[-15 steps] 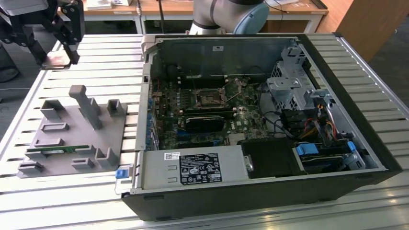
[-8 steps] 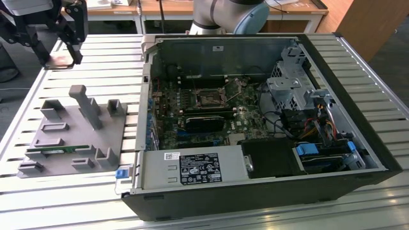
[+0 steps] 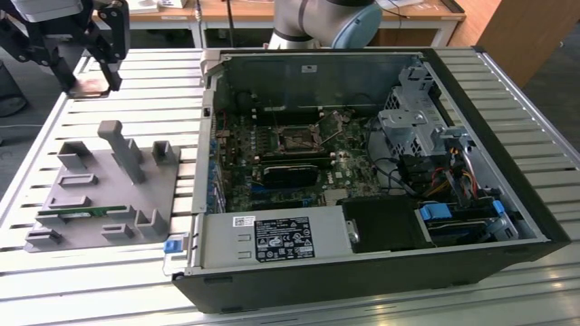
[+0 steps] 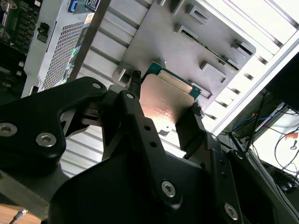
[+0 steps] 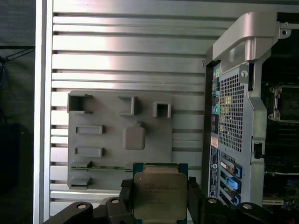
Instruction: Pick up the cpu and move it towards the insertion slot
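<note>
Cpu (image 5: 160, 196) clamped flat in gripper (image 5: 159, 198), raised above the slatted table (image 3: 154, 81).

Held high at the exterior view's upper left, gripper (image 3: 88, 85) pointed down, fingers (image 4: 135, 86) closed on opposite edges of the cpu (image 4: 163, 100). Seen well clear of the grey fixture plate (image 3: 100, 197) beneath, with the memory stick (image 3: 86, 212) lying in it. Slot (image 3: 297, 139) left apart to the exterior view's right, inside the open case (image 3: 471, 224).

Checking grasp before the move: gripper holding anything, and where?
Yes: the gripper holds the cpu, fingers clamping two opposite side edges, above the grey fixture tray.
</note>
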{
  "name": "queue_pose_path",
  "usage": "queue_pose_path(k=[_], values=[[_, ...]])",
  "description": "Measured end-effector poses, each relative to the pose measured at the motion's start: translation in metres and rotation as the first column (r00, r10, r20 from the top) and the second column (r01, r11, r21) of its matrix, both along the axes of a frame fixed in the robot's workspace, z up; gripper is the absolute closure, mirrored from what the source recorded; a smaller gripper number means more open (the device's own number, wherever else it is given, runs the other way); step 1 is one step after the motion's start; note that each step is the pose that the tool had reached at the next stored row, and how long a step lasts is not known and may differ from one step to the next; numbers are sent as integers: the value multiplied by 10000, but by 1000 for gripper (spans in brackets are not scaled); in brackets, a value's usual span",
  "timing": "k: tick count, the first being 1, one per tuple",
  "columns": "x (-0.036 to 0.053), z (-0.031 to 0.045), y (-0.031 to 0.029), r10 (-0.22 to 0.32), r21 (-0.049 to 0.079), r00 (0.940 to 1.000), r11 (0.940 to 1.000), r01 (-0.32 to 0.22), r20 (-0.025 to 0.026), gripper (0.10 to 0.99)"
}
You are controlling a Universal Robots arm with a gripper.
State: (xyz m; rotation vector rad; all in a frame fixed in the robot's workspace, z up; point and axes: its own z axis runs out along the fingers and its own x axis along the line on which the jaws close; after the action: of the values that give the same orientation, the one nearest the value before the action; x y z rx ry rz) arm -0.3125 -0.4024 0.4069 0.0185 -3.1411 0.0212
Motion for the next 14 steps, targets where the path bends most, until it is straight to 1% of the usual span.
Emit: queue_pose_path(k=[14], values=[[120,0,0,0,0,10000,10000,0,0,541]])
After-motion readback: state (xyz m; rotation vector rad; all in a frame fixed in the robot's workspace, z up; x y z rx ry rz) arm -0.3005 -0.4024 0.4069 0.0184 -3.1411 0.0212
